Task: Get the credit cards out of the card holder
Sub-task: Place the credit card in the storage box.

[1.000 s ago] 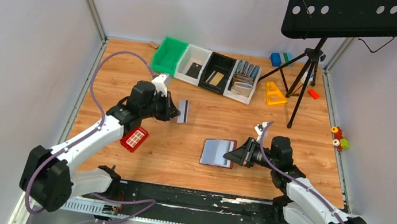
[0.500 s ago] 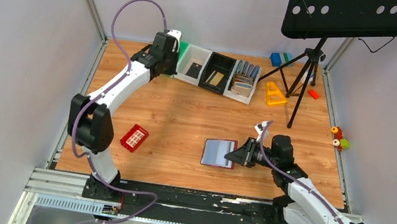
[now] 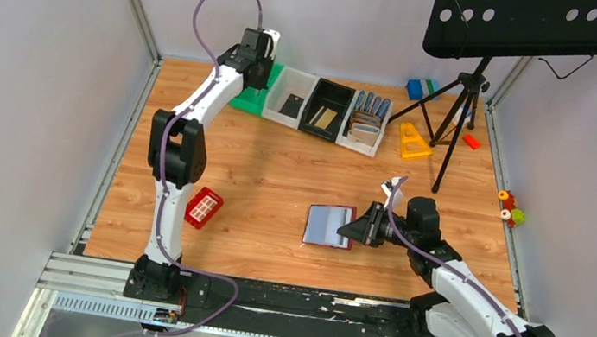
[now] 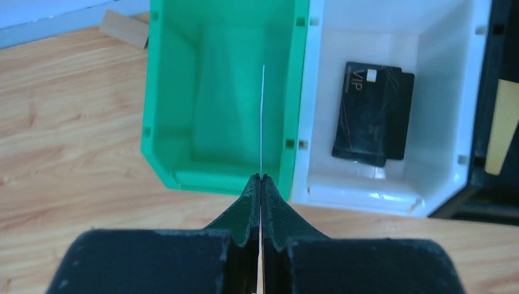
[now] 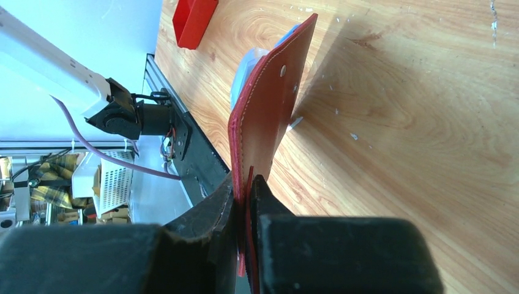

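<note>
Left claw (image 4: 260, 179) pinched card (image 4: 263, 110) edge-on above green bin (image 4: 214, 177) | right claw (image 5: 245, 184) clamped holder (image 5: 269, 104) | we feared the card clipping the bin, bouncing out.

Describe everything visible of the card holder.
The card holder is maroon leather with pale stitching and a small hole near one edge. Opened out over the table, its shiny grey inner face is up. The right tool is shut on the edge nearest that arm.
</note>
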`<act>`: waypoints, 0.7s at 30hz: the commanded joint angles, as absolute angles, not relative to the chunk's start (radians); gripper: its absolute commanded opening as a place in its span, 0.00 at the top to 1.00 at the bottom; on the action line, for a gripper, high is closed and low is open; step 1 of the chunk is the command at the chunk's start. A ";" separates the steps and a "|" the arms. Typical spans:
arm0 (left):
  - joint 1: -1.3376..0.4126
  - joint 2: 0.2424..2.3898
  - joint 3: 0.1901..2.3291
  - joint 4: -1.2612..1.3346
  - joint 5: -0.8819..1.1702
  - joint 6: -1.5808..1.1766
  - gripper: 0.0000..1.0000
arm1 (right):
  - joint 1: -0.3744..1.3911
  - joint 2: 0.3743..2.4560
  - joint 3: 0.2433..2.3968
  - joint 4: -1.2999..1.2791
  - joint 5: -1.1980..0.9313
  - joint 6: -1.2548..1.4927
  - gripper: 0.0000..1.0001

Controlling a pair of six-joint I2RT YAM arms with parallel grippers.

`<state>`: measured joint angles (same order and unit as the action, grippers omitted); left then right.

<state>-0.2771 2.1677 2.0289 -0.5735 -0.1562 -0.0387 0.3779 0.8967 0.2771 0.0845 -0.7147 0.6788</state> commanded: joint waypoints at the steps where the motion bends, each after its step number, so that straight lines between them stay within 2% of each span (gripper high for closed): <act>1: -0.225 2.270 2.165 -0.592 -0.058 -0.001 1.00 | 0.374 0.913 0.322 0.195 -0.731 0.677 1.00; 4: -0.215 2.352 2.218 -0.577 -0.068 -0.002 1.00 | 0.373 0.951 0.340 0.219 -0.728 0.666 1.00; 9: -0.193 2.437 2.274 -0.535 0.117 -0.067 1.00 | 0.373 1.000 0.403 0.208 -0.763 0.664 1.00; 11: -0.190 2.462 2.301 -0.545 0.114 -0.078 1.00 | 0.372 0.997 0.409 0.207 -0.748 0.662 1.00; 12: -0.190 2.465 2.304 -0.547 0.093 -0.078 0.97 | 0.373 0.998 0.414 0.204 -0.743 0.659 1.00; 14: -0.190 2.458 2.301 -0.543 0.031 -0.077 0.80 | 0.373 1.006 0.422 0.210 -0.743 0.658 1.00; 17: -0.190 2.419 2.282 -0.535 -0.053 -0.069 0.63 | 0.373 1.023 0.426 0.227 -0.749 0.662 1.00; 21: -0.192 2.368 2.261 -0.536 -0.138 -0.060 0.55 | 0.372 1.027 0.421 0.235 -0.757 0.665 1.00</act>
